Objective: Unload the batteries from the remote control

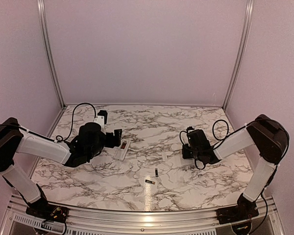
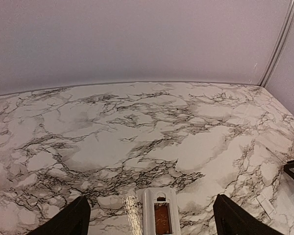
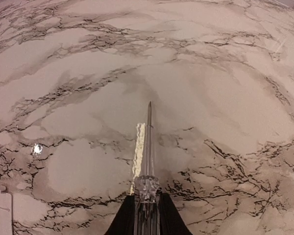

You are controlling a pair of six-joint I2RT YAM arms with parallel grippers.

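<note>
The white remote control [image 1: 122, 148] lies on the marble table with its back up. Its dark recess [image 2: 162, 219] is open and looks empty. My left gripper [image 1: 116, 139] is open, and in the left wrist view its fingers [image 2: 71, 221] stand wide on either side of the remote's far end [image 2: 159, 200], not touching it. Two batteries [image 1: 156, 172] [image 1: 149, 181] lie loose on the table near the front middle. My right gripper [image 1: 185, 148] is shut on a thin clear pen-like rod [image 3: 148, 147] whose tip points down at the bare table.
A small white flat cover piece [image 1: 165, 155] lies between the two grippers; it also shows in the left wrist view [image 2: 266, 205]. A white piece [image 3: 1, 211] shows at the lower left edge of the right wrist view. Walls enclose the table at the back and sides.
</note>
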